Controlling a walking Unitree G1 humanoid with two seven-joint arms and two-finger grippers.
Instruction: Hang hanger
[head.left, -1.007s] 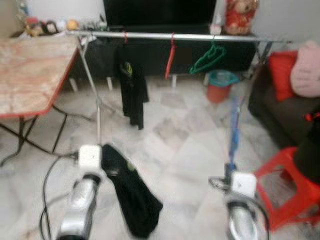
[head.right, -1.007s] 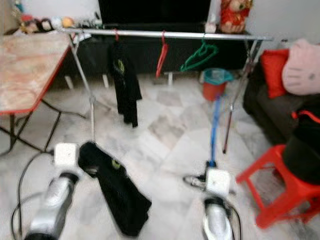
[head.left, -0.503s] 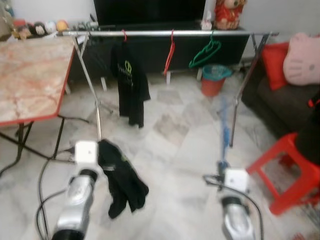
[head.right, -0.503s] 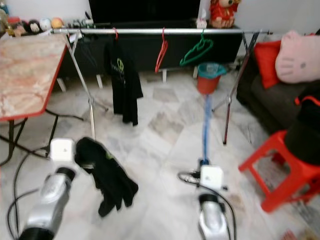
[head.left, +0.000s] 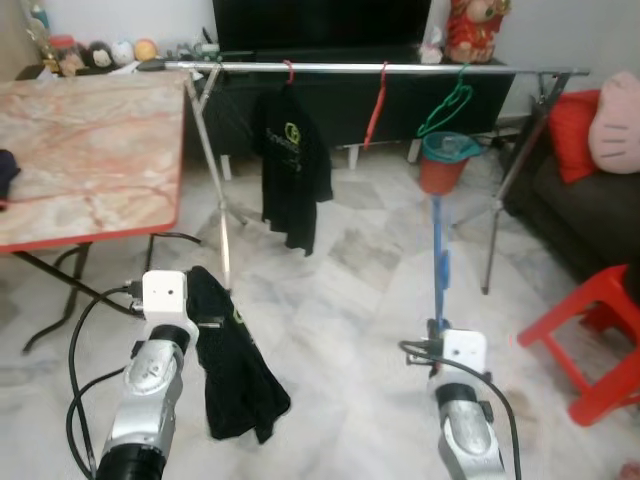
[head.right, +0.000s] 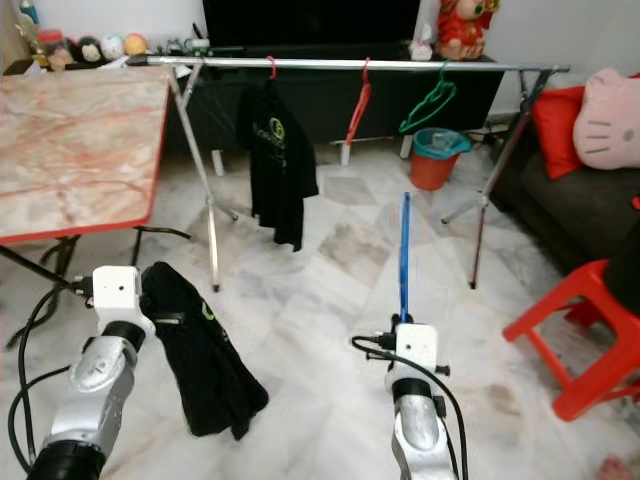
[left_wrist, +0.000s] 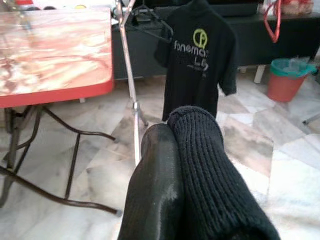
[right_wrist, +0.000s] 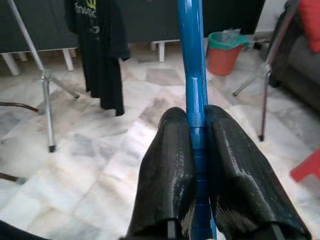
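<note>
Facing rail (head.left: 330, 68) w/ black tee (head.left: 291, 165), red stool (head.left: 598, 340) right.

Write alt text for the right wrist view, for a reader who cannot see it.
The right pincer is shut on a blue hanger, whose bar runs up between the two black fingers toward a silver clothes rack. A black T-shirt hangs from the rack over a marble floor, with an orange bin beyond.
</note>
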